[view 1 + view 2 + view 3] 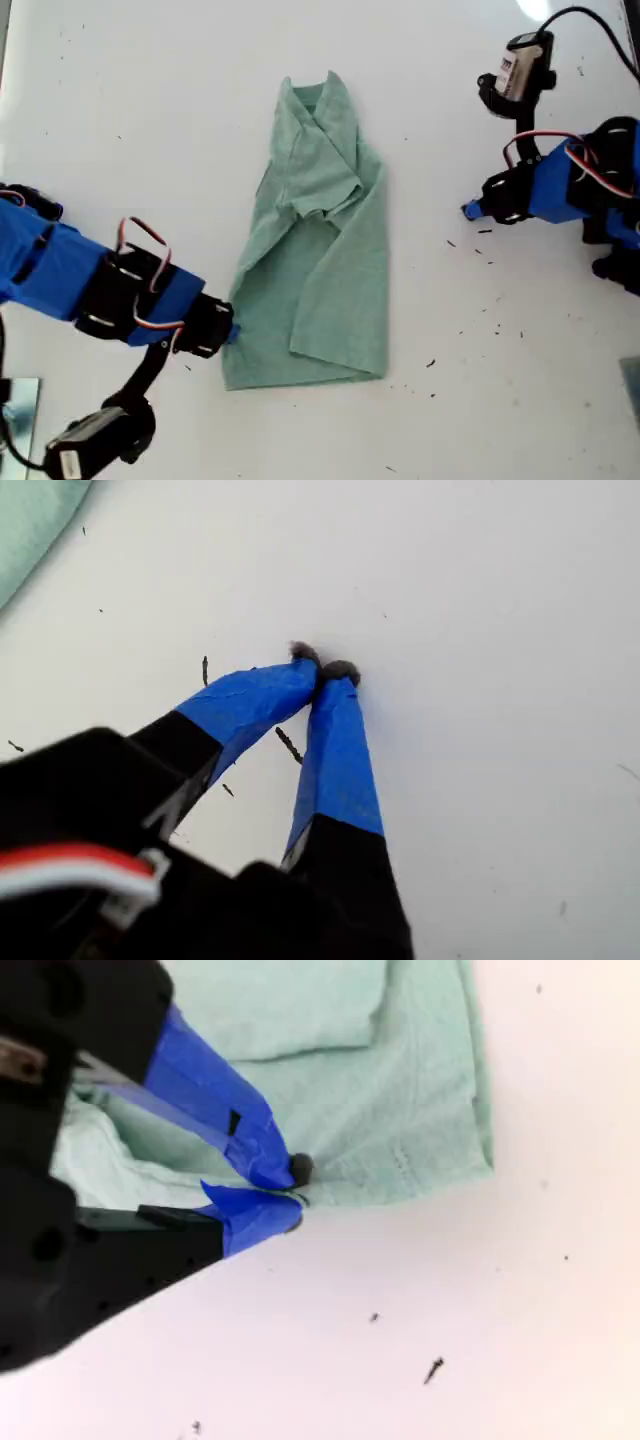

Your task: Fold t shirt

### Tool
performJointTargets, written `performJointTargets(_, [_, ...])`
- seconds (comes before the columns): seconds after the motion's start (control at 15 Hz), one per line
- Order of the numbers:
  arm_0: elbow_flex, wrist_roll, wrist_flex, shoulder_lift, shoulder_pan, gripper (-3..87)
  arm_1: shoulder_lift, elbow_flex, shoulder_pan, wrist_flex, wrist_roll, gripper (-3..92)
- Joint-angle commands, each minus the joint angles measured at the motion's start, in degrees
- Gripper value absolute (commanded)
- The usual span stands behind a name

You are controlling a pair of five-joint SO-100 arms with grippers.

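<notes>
In the exterior view the t shirt (320, 250) lies in the middle of the white worktop (150, 80), already partly folded lengthwise into a narrow strip: neck toward the worktop's far edge, hem toward the near edge, one sleeve and side flap laid over the middle. My second gripper (228, 335) sits at the hem corner on the exterior view's left, tips right at the cloth edge. My first gripper (468, 210) rests on bare worktop toward the exterior view's right, well apart from the shirt.

In the first wrist view my first gripper (325, 668) has its jaws drawn together, tips touching and nothing between them; only a sliver of the t shirt (30, 525) shows at a corner of the picture.

In the second wrist view my second gripper (290, 1192) meets the hem of the t shirt (400, 1110). The jaws stand narrow, and I cannot tell whether they pinch the cloth edge or merely press beside it.

The fabric looks light, soft and limp; it will sag and wrinkle, so corners and hem edges are the places to grip. The layers under the folds are hidden, and both arms are cut off by the picture edges.
</notes>
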Motion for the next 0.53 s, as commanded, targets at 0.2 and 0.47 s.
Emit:
performJointTargets(0.2, [-8.09,2.37,8.79,12.66,-2.20,-0.3,1.93,1.23,1.05,-0.18,0.35,2.5])
performJointTargets(0.47, [-45.18,11.95,13.01,-18.02,-3.43,-0.3,1.93,1.32,1.14,-0.26,0.62,2.5])
